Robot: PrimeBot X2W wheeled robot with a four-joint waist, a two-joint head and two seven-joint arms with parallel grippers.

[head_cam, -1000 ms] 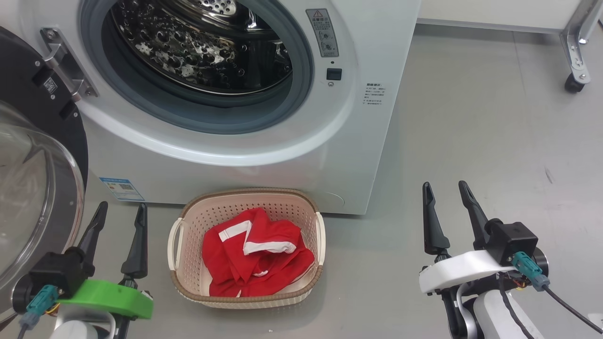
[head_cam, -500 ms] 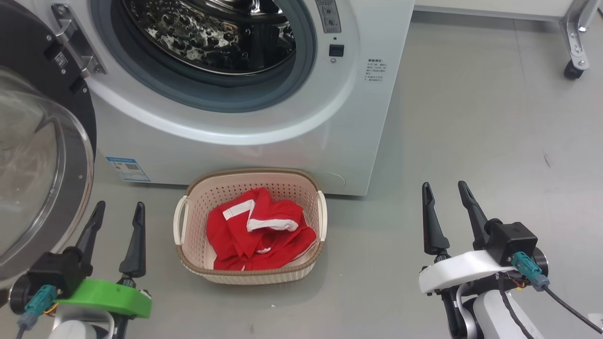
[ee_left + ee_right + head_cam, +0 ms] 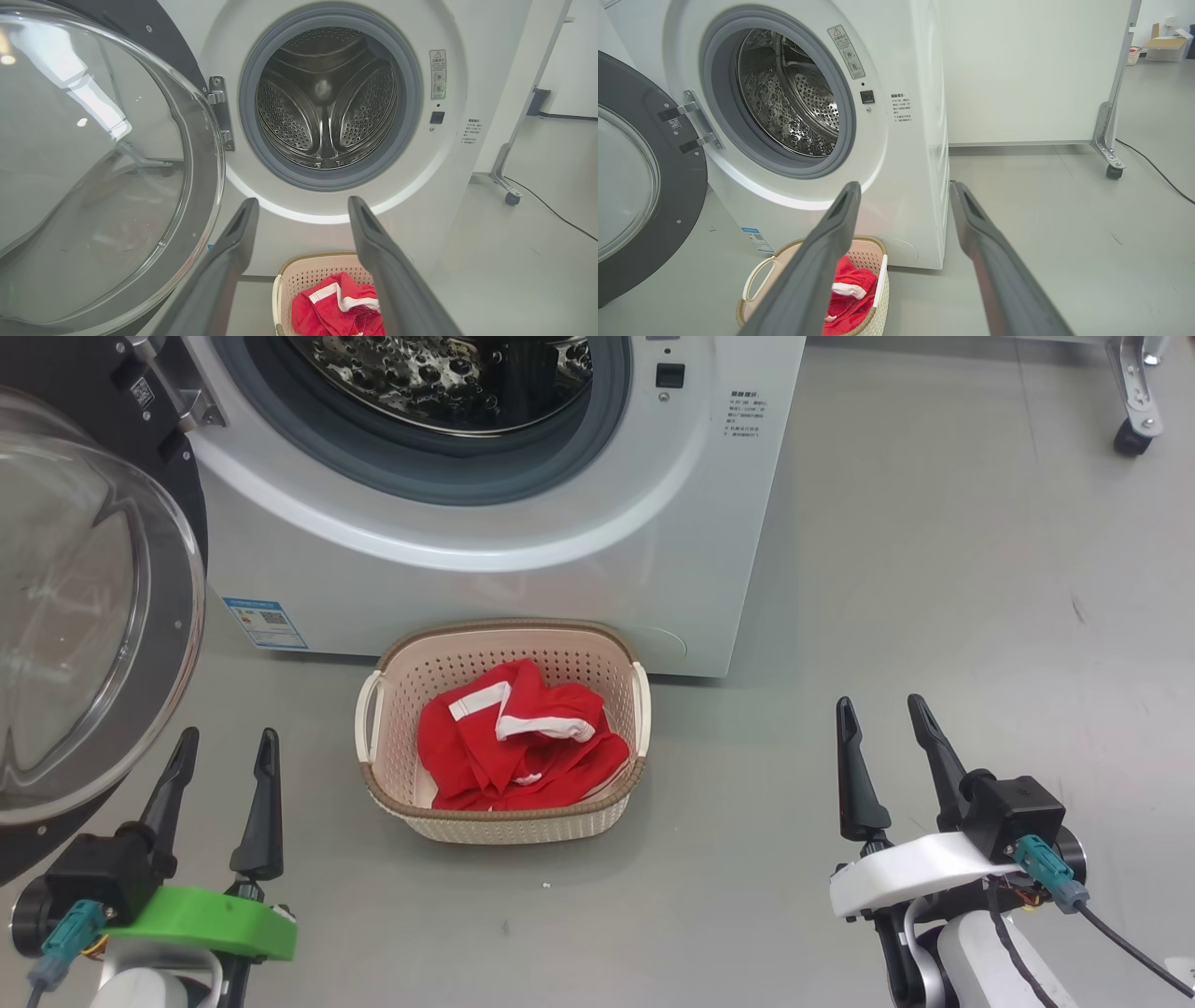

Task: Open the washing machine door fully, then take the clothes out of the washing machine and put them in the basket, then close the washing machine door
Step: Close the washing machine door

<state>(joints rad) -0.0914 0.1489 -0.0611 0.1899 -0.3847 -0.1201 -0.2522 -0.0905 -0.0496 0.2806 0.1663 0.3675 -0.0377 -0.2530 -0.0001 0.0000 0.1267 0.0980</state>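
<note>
In the head view, the washing machine [image 3: 560, 588] is cut off by the top edge, so that a lower arc of its grey gasket [image 3: 467, 476] and a strip of the steel drum [image 3: 448, 383] are seen. The door [image 3: 84, 616] is swung wide open at the left of that view and is cut by the left edge. The print on the blue sticker [image 3: 265, 623] and on the side labels is too small to be read.

The clothes [image 3: 509, 747] are heaped in the basket [image 3: 509, 826], which stands on the grey floor [image 3: 934, 616] just in front of the machine, below its opening. Their lower folds are hidden by the basket's wall, and the number of garments cannot be told. In the right wrist view, part of the basket is covered by a finger.

The clothes are seen as bright red, crumpled fabric crossed by white bands. The basket is cream, perforated and brown-rimmed.

The left gripper [image 3: 229, 735] is held at the lower left, near the door's glass. The right gripper [image 3: 879, 702] is held at the lower right, well apart from the basket. The jaws of both are spread wide, with nothing between them.
</note>
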